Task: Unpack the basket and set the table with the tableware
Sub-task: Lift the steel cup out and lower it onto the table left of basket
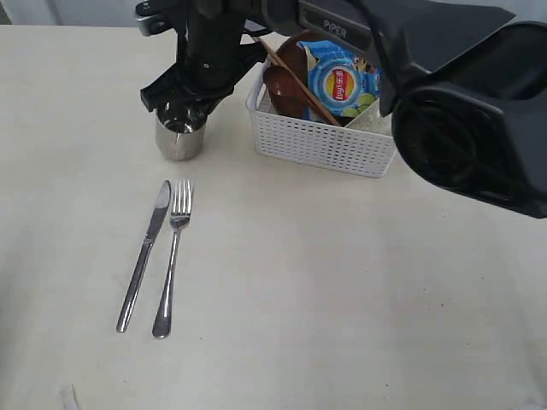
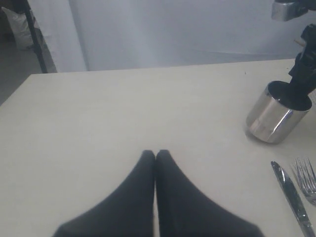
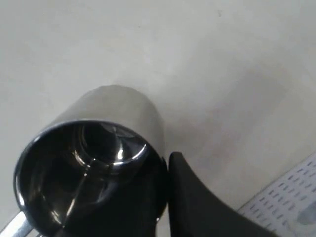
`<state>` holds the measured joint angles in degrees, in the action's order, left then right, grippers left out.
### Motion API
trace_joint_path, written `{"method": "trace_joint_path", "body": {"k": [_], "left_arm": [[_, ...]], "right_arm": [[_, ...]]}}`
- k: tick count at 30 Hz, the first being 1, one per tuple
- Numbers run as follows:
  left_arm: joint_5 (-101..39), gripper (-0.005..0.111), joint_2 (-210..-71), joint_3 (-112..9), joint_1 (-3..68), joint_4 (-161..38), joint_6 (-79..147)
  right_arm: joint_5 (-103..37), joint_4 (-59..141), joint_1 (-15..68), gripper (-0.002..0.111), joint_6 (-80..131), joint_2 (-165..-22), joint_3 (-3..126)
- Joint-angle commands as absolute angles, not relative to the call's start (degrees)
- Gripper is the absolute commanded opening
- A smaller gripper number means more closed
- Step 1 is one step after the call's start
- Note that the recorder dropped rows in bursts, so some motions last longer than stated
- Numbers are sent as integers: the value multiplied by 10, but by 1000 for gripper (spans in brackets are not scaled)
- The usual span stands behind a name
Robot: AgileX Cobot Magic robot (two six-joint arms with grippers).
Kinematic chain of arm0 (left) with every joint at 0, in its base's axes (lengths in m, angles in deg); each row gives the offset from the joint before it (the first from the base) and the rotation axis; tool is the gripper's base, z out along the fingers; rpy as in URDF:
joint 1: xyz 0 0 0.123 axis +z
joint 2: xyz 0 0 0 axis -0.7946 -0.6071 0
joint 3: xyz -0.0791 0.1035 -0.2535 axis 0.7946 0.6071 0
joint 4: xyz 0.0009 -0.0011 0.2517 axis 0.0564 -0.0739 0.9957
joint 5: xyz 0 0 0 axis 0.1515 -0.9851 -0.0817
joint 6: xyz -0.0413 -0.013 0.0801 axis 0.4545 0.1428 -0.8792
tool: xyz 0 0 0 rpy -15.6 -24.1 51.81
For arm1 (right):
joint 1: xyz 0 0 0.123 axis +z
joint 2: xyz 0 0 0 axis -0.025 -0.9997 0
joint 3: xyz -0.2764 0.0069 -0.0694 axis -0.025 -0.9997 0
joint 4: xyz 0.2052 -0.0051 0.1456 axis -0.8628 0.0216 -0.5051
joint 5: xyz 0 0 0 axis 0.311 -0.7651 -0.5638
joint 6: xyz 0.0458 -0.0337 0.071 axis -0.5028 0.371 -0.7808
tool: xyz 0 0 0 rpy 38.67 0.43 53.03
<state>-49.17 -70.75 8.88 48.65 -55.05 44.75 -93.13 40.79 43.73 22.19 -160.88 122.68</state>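
Nearest us on the counter [image 1: 342,299], the knife [image 1: 144,256] and fork [image 1: 173,256] lie side by side, long axes parallel, tips toward the steel cup [image 1: 180,141]. The left fingers [image 2: 156,155] are pressed together over bare counter, holding nothing. The cup is tilted, mouth up, axis leaning. The right fingers [image 1: 183,109] enter it from above and pinch its wall. Just beyond, the basket [image 1: 325,145] holds the chopsticks [image 1: 299,81], which lean with their long axis slanted across it. We judge the right arm nearer for that reach.
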Motion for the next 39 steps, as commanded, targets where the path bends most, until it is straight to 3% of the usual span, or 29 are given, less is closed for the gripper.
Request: {"method": "trace_joint_path", "body": {"k": [1,15,39], "left_arm": [[-491,0,-706,91,488,-557,448],[-491,0,-706,91,488,-556,448],[-491,0,-706,91,488,-556,448]], "right_arm": [[-936,419,436,0,219,-1609,1231],[-1032,438,436,0,227,-1608,1281],[-1017,426,443,0,227,-1612,1284]]}}
